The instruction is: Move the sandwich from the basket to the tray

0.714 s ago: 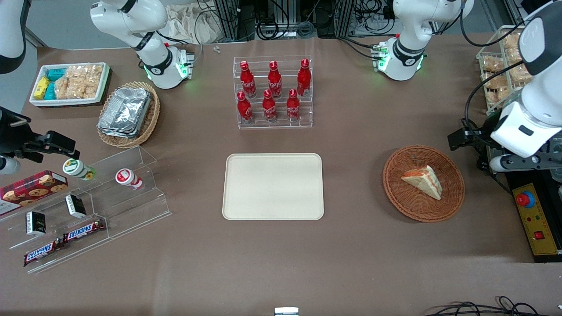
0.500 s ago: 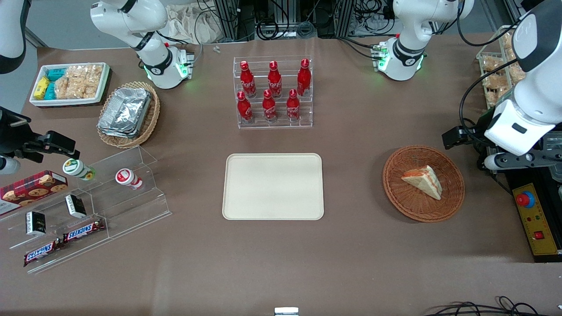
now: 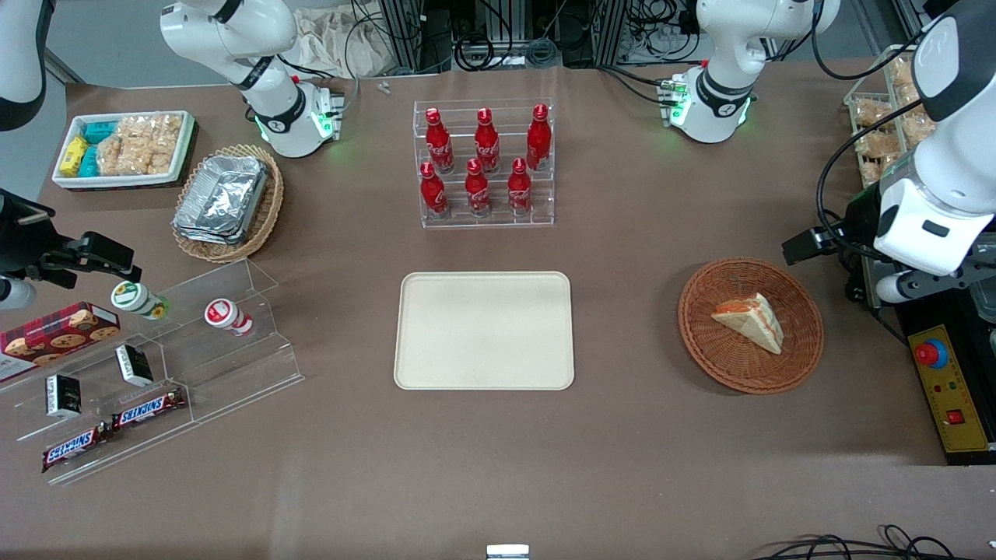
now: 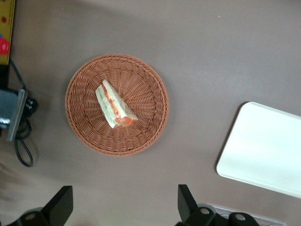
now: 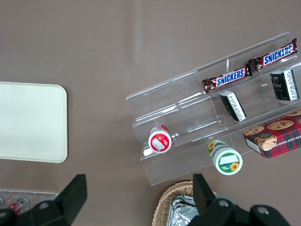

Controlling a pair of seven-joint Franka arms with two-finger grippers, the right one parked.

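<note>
Table (image 3: 638, 435): brown, with the cream tray (image 3: 484, 330) in its middle.
Sandwich (image 3: 748, 320): lies in the basket (image 3: 801, 342), near the working arm's end.
My gripper (image 4: 123, 207): wide open, empty, high above the basket.
Change: I moved a little farther from the front camera.

Bottle rack (image 3: 486, 163): clear tiered acrylic stand; six red cola bottles (image 3: 476, 187) upright in two rows of three
Tan wicker basket (image 3: 229, 204): holds stacked silver foil containers (image 3: 221, 198); toward the parked arm's end of the bench
White bin (image 3: 123, 149): snack packets inside, pale crisp bags, teal and yellow packs
Acrylic step shelf (image 3: 167, 365): two Snickers bars (image 3: 148, 410) on the lowest step; two small dark cartons (image 3: 134, 365); two cups (image 3: 220, 314) lying on their sides
Cookie box (image 3: 56, 333): red tartan; beside the shelf
Control box (image 3: 945, 389): yellow, with a red button; at the working arm's end
</note>
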